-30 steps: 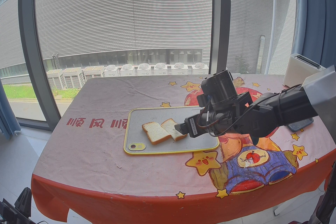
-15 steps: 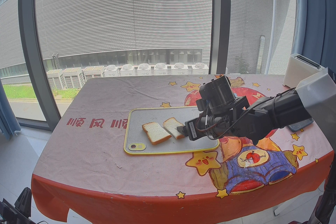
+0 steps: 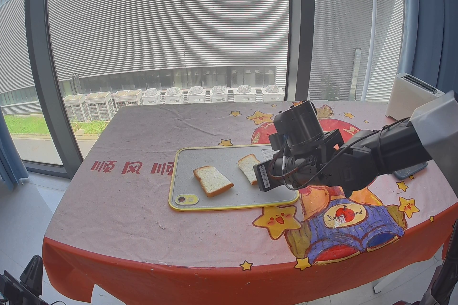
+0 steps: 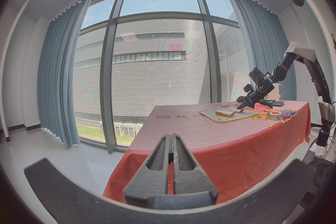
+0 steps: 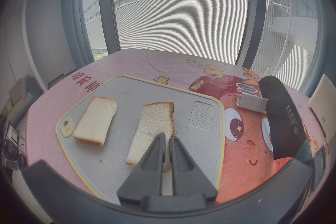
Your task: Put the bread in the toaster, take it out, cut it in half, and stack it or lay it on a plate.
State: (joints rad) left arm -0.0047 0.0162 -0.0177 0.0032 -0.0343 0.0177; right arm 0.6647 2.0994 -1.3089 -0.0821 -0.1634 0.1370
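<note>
Progress: the bread is cut. The gripped bread half (image 5: 154,123) and the free bread half (image 5: 95,120) lie apart on the cutting board (image 3: 210,156), so I judge the halving done. Toasting is not yet done, as neither piece looks browned. What remains is toasting the halves, then stacking them or laying them on a plate.

Condition: both halves have pale white crumb, a thin tan crust on the outer edges and one straight cut side. Both are intact, with a few crumbs on the board beside them.

Position: the gripped half sits about mid-board. The free half sits toward the board end with the yellow hanging hole.

Tool: the right gripper (image 5: 167,139) reaches in over the board's plain end. Its fingers are drawn narrow and pinch the near edge of the gripped half (I cannot tell whether that edge is raised off the board).

Surroundings: the board rests on a cartoon-printed tablecloth (image 3: 143,225). The white toaster (image 3: 410,94) stands well apart from the board, beyond its plain end. The left gripper (image 4: 169,137) hangs well away from the board, off the table, with its fingers together and nothing in them.
</note>
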